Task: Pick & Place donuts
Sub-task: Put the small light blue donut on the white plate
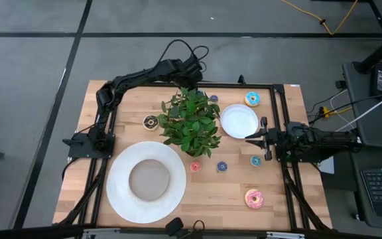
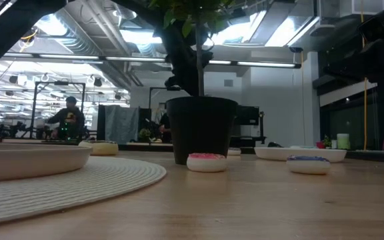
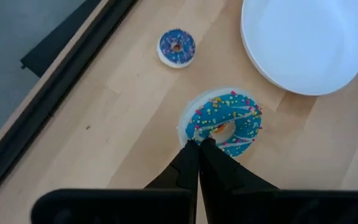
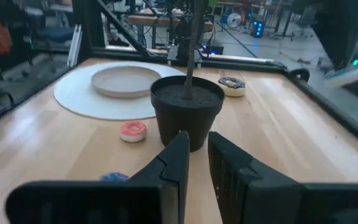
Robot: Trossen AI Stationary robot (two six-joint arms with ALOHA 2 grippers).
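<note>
1. The pale wooden desk (image 1: 204, 192) fills the frame centre of the high view.
2. A round white woven mat (image 1: 121, 199) with a shallow beige dish (image 1: 148, 179) lies lower left.
3. A leafy green potted plant (image 1: 191, 119) stands at centre.
4. A small white round plate (image 1: 239, 121) sits right of it.
5. The left claw (image 3: 199, 144) is closed, its tips high above the desk, at the plant's back edge in the high view.
6. The right claw (image 4: 196, 138), slightly parted and empty, hovers at right.
7. The pink-frosted donut (image 1: 254, 198) lies lower right.
</note>
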